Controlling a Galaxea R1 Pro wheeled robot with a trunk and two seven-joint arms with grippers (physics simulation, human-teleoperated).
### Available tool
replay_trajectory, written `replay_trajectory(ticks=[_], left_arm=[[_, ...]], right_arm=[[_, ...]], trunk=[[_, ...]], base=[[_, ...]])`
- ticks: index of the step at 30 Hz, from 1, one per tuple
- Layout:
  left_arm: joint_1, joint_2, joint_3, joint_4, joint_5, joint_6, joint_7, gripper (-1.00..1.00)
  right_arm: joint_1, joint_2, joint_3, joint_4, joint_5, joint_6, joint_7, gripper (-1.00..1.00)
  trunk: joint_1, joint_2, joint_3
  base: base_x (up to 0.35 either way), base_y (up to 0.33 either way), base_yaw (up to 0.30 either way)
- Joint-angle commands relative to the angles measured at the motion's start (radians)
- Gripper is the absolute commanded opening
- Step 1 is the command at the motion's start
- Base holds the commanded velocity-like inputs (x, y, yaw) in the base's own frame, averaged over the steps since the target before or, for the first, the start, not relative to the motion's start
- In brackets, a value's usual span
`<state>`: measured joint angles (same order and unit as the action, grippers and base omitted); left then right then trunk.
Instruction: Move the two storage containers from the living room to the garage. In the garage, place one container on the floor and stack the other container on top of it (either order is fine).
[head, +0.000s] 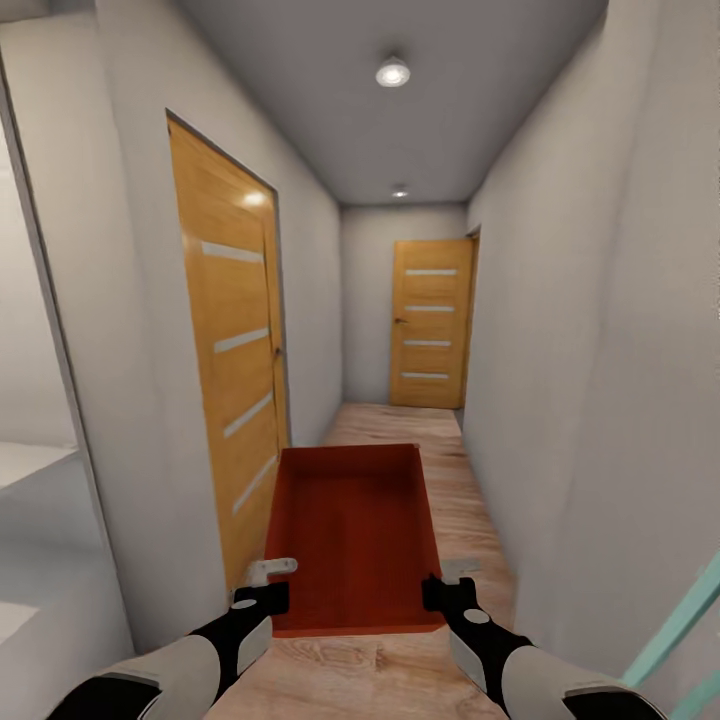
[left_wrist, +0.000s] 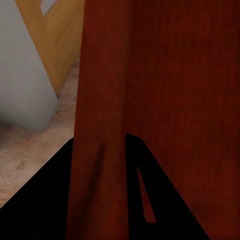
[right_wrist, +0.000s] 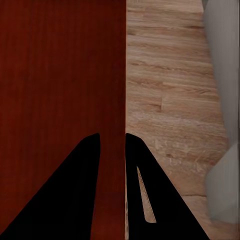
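While it rolls down the hallway, each end effector, left (head: 268, 583) and right (head: 447, 583), clamps a side wall of the orange-red storage container (head: 352, 535), keeping it level and raised above the wood floor (head: 470, 520).

Orange-red storage container (head: 352, 535), plain walls. Orange-wood doors (head: 228, 340), pale stripes. Light wood plank floor (head: 470, 520). Grey-white walls (head: 600, 350). Black grippers (head: 262, 598).

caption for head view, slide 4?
Both grippers hold an orange-red storage container by its side walls in a wood-floored hallway.
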<state>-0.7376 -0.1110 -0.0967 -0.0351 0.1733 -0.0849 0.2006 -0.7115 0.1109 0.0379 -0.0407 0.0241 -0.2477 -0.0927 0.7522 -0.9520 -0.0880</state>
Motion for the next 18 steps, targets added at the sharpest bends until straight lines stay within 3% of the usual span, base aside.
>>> replay_trajectory(ticks=[1, 18], left_arm=[[0.0, 0.011, 0.041, 0.003, 0.017, -0.004, 0.006, -1.0], [0.0, 0.011, 0.041, 0.003, 0.017, -0.005, 0.006, -1.0]], right_arm=[[-0.002, 0.0, -0.055, -0.002, 0.016, -0.033, -0.005, -1.0], [-0.002, -0.001, -0.055, -0.002, 0.015, -0.033, -0.005, -1.0]], trunk=[[0.001, -0.001, -0.002], [0.001, -0.001, -0.002]], base=[[0.324, 0.143, -0.251], [0.324, 0.143, -0.237]])
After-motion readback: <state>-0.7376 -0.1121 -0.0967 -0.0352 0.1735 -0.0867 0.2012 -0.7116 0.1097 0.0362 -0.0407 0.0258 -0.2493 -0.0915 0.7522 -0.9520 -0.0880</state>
